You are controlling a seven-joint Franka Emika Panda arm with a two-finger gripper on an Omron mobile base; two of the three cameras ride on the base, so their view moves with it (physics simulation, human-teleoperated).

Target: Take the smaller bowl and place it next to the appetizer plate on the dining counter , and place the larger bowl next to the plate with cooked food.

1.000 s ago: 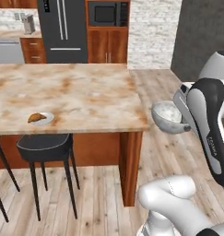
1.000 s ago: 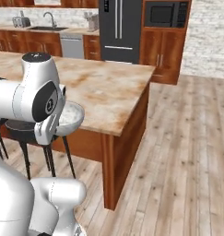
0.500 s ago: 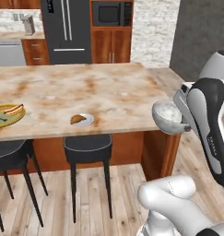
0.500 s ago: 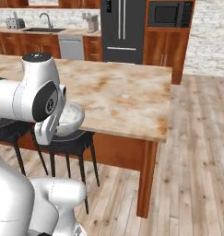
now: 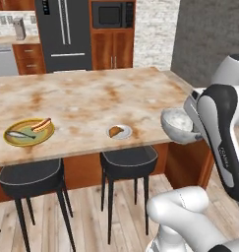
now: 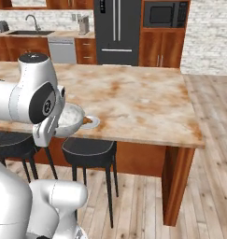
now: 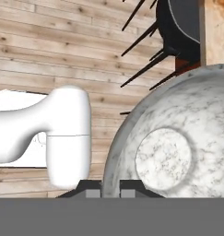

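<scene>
Marbled dining counter point(image 5: 86, 101) over stools point(image 5: 128, 162)

Arm point(image 5: 217, 123) raised, jaws clamped

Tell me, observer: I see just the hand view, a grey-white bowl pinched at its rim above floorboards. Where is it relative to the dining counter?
Observer: The smaller bowl hangs in the air off the dining counter's near edge, level with the top, not set down.
Operator: Is an appetizer plate near it?
Observer: Yes, a small white plate with a brown pastry sits near that edge, just beside the bowl.
Operator: And the cooked food?
Observer: The plate with cooked food, yellow-olive, lies farther along the same edge, above a black stool.
Operator: End effector state?
Observer: The end effector is shut on the bowl's rim.
</scene>
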